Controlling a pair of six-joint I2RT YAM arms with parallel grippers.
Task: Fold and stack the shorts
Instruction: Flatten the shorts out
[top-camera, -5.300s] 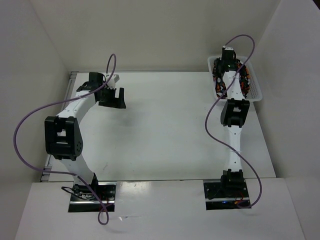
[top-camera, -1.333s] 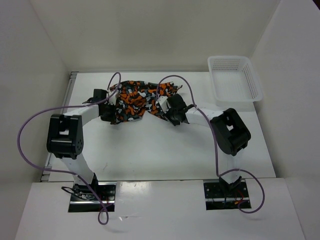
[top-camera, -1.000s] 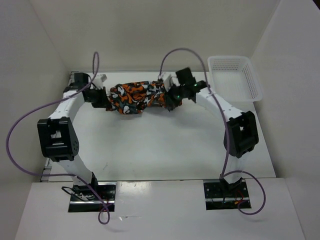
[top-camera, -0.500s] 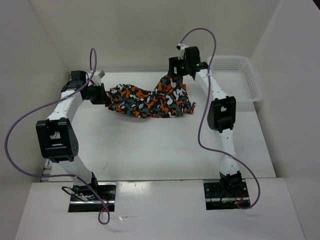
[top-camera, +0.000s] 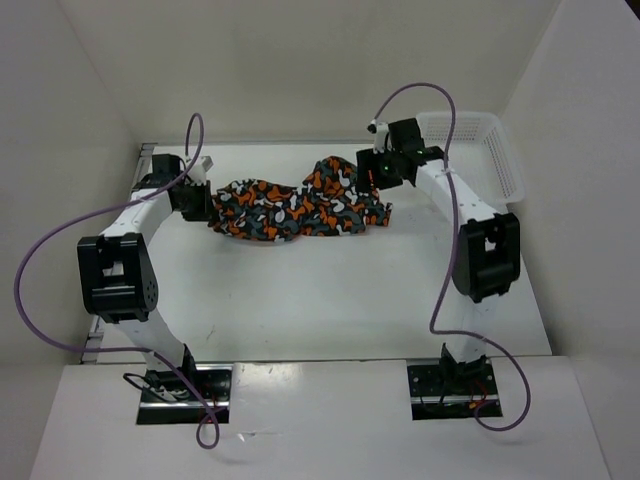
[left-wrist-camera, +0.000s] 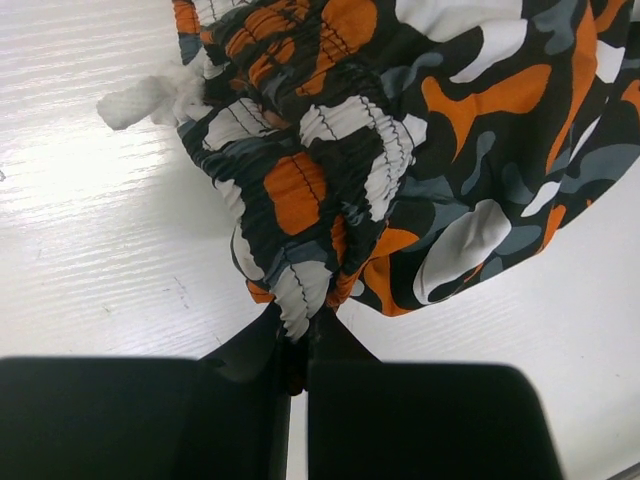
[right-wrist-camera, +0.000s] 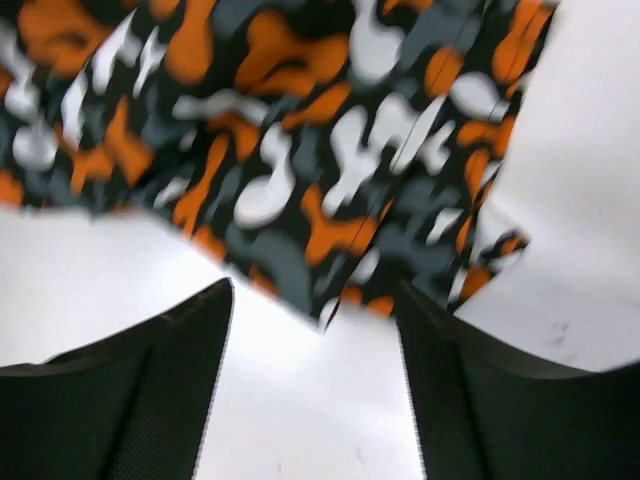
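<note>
The shorts (top-camera: 300, 208), camouflage print in orange, black, grey and white, lie rumpled across the far middle of the table. My left gripper (top-camera: 199, 200) is at their left end, shut on the gathered elastic waistband (left-wrist-camera: 300, 300). A white cord end (left-wrist-camera: 150, 97) sticks out of the band. My right gripper (top-camera: 372, 172) hangs just above the right end of the shorts (right-wrist-camera: 300, 150). The right gripper (right-wrist-camera: 315, 288) is open, its fingers (right-wrist-camera: 180, 340) wide apart with only cloth edge and table between them.
A white mesh basket (top-camera: 505, 165) stands at the far right corner, close behind the right arm. White walls close in the table on the left, back and right. Purple cables loop from both arms.
The right gripper has opened and let go of the shorts, which now lie spread wider to the right. The right arm rose, then drew back right. The left gripper keeps its hold.
</note>
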